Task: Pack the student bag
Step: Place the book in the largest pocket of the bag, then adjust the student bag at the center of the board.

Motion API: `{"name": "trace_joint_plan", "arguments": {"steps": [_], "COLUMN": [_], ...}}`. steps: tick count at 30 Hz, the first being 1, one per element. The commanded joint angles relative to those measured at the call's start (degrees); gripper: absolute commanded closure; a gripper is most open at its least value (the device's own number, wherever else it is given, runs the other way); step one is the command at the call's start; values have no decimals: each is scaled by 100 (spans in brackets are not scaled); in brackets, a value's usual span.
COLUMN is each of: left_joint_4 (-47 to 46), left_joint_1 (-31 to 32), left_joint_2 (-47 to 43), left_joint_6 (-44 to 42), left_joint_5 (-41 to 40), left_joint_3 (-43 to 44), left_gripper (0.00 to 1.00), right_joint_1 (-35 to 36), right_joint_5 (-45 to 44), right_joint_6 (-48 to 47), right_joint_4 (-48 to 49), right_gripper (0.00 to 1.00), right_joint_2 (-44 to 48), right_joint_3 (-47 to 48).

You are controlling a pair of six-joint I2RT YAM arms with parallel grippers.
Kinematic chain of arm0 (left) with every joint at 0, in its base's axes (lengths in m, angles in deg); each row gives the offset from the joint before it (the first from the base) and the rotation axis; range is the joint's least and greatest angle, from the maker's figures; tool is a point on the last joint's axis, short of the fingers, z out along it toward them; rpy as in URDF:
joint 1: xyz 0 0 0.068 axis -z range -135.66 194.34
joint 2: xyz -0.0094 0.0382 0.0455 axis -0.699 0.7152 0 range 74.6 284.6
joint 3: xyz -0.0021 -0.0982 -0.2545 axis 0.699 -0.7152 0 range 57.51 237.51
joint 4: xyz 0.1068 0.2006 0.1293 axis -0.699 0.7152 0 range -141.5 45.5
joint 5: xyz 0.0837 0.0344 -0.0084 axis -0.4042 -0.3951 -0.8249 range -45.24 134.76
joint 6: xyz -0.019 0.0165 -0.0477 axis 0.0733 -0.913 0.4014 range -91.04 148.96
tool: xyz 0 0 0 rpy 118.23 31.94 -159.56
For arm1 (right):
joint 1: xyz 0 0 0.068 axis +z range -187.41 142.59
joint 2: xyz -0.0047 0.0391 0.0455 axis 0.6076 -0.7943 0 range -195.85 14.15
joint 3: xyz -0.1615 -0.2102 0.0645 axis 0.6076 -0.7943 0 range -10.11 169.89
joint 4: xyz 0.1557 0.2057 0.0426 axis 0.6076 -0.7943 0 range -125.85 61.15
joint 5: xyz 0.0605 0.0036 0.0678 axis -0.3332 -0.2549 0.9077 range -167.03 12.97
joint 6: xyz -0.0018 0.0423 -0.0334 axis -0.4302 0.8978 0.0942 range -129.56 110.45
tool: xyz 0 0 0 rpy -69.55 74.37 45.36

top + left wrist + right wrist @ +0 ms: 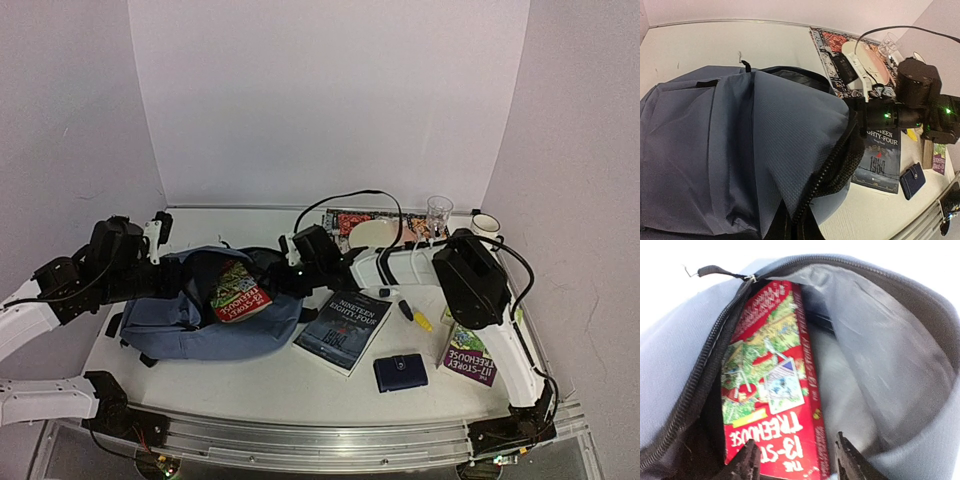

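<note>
Lying flat on a white desk point(280, 385), a large soft slate-blue fabric backpack point(190, 325) with black zip trim is shown with its mouth turned toward the right hand point(797, 462). The right hand is released: its two black fingertips point(747, 462) are held well apart at the mouth of the backpack, with nothing clamped between them. Just beyond those fingertips, a red paperback book point(772, 385) with a green cartoon cover, titled "13-Storey Treehouse", is lodged partway inside the backpack. Its near end points at the hand and its far end is tucked under the black zip point(697, 385). Whether the fingertips touch the book cannot be told. Pale grey lining is seen to the right of the book.

On the far side of the backpack from the right hand, the left hand point(165, 262) is set against the raised rim of the opening. In the left wrist view the blue cloth is drawn up into a ridge that runs to the hand, so the hand appears clenched on the backpack, and its fingers are in view.

Behind the right hand, toward that arm's base, a dark paperback titled "Nineteen Eighty-Four" point(345, 330) is laid flat just beside the backpack. Farther back from the hand, a small navy wallet point(400, 373), a yellow pen point(422, 320) and a purple book point(470, 362) are seen.
</note>
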Motion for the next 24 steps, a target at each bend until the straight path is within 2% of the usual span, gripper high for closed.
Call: {"name": "trace_joint_plan", "arguments": {"steps": [1, 8, 11, 16, 18, 20, 23, 24], "left_joint_4": [-55, -62, -67, -96, -132, -197, -461, -602], "left_joint_1": [-15, -16, -15, -20, -16, -15, -15, -15], "left_joint_2": [148, 81, 62, 105, 147, 187, 230, 264], "left_joint_6": [226, 299, 307, 280, 275, 286, 298, 328], "left_joint_5": [-717, -926, -923, -993, -1003, -1004, -1017, -1035], "left_joint_3": [123, 60, 11, 43, 59, 43, -107, -175], "left_gripper": [100, 100, 100, 100, 100, 100, 100, 100], "right_joint_1": [-13, -93, -267, -324, -323, -321, -285, -263], "right_joint_5": [-341, -1079, -1049, -627, -542, -477, -321, -298], "right_joint_6": [-461, -1434, -1407, -1387, -1314, -1266, -1231, -1227], "right_joint_4": [-344, -906, -1055, -1204, -1225, -1228, -1228, -1228], "right_gripper": [44, 25, 23, 23, 29, 39, 64, 76], "right_joint_2": [747, 1699, 1593, 905, 674, 527, 569, 649], "right_joint_3": [-413, -963, -919, -415, -261, -222, -353, -451]}}
